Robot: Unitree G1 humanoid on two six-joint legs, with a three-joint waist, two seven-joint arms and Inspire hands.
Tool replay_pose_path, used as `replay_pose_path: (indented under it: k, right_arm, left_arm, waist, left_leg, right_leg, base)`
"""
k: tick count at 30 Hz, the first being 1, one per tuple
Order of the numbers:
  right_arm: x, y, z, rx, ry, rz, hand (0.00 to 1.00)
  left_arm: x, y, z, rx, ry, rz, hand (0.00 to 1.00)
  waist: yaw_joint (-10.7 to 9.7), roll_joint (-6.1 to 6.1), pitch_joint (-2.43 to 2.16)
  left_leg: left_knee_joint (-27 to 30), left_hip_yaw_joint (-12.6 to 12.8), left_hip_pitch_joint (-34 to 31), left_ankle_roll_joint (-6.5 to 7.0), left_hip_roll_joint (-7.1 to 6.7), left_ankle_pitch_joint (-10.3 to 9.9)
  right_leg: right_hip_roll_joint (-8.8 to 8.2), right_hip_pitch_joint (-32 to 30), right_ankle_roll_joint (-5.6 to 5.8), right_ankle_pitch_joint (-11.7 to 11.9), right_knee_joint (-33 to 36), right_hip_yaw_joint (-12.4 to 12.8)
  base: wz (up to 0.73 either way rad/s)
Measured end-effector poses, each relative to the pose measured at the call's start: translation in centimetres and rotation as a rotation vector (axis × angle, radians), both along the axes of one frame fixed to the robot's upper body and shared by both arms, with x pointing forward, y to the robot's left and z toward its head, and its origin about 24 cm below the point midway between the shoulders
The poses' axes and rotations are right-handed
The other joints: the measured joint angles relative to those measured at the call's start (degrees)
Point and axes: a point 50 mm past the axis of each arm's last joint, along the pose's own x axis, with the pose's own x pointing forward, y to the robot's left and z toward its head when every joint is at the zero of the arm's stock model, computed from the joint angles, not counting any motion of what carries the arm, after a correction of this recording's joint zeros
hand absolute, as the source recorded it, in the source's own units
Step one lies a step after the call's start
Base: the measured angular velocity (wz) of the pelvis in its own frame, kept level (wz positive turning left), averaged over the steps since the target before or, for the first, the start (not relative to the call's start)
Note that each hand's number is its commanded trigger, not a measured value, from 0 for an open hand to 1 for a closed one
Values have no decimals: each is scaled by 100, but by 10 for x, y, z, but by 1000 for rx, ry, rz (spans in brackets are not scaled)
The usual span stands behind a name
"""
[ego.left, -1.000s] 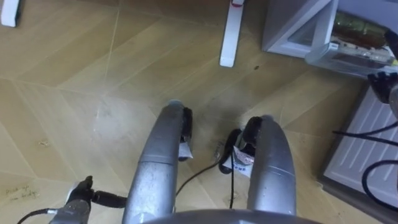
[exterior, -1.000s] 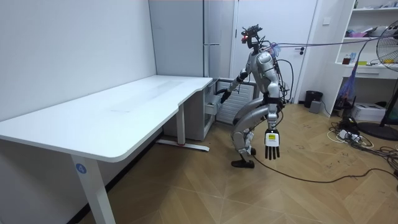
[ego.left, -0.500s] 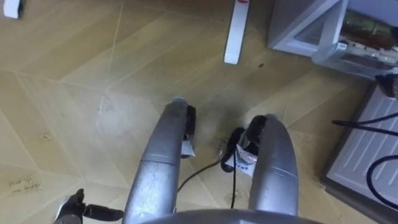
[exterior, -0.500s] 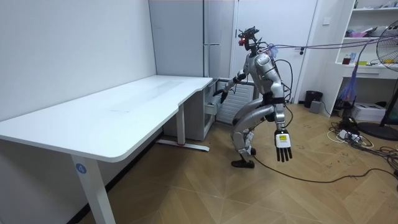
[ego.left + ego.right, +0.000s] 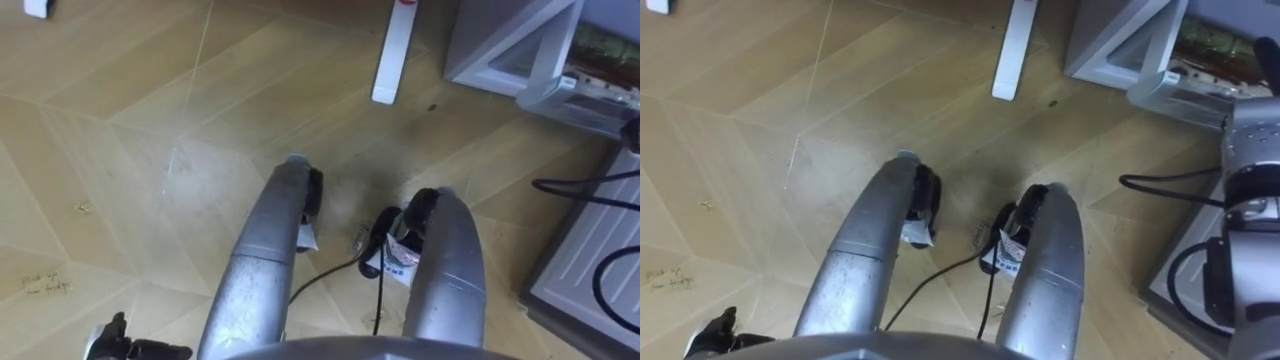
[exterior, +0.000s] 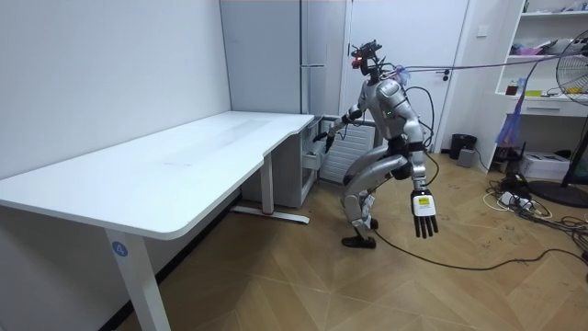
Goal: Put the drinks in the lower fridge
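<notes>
I stand with bent knees beside the tall grey fridge (image 6: 312,55), at the end of the white desk. Its low drawer (image 5: 1185,90) is pulled out at my right, with greenish packs (image 5: 1215,40) lying inside, too blurred to name. My right arm (image 5: 1250,180) reaches toward that drawer, and my right hand (image 6: 322,138) hangs by its front; what its fingers are doing is hidden. My left hand (image 6: 423,213) hangs low behind my hip with straight fingers and holds nothing. It also peeks in at the bottom left corner (image 5: 110,345).
The white desk (image 6: 184,161) stretches along the wall, and its foot bar (image 5: 390,60) lies on the wooden floor ahead of my knees. A ribbed grey panel (image 5: 590,270) lies low at my right. A fan (image 6: 570,101) and shelves stand at the room view's right.
My left hand has swung back from beside my knee to behind my hip. The eye view has shifted a little. My right hand stays by the drawer.
</notes>
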Motion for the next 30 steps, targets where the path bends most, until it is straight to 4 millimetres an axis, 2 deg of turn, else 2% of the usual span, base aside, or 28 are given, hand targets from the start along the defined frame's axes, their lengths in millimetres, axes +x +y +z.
replay_pose_path:
  k: [4,8,11,14,30]
  right_arm:
    - [2,1,5,-8,-18,1,0]
    - [6,1,16,-24,-49,-31,0]
    - [7,0,21,-35,-70,-46,0]
    - [5,-1,22,-39,-70,-65,0]
    - [6,-1,26,-37,-71,-73,0]
  left_arm:
    - [-1,0,0,-1,-1,-4,0]
    - [0,-4,0,-10,-11,-30,0]
    - [-3,-5,0,-13,-18,-34,0]
    - [-4,-5,1,-13,-21,-47,0]
    - [0,-8,1,-18,-44,-83,0]
  waist:
    - [22,19,0]
    - [93,109,9]
    - [95,158,11]
    - [91,190,9]
    - [85,176,16]
  left_leg:
    - [13,-21,-3,-31,-6,17]
    - [12,-39,-11,-51,-11,27]
    - [-19,-42,-1,-75,-32,41]
    - [-67,-101,52,-107,-114,52]
    - [-174,-136,113,-151,-99,45]
  right_leg:
    - [-13,0,-28,-14,37,-17]
    - [-40,-4,-67,-36,65,-45]
    - [-123,19,-118,-61,70,-107]
    - [-205,120,-130,-120,65,-178]
    - [-207,227,-115,-178,-43,-269]
  base:
    - [3]
    - [5]
    - [8]
    - [17]
    - [2]
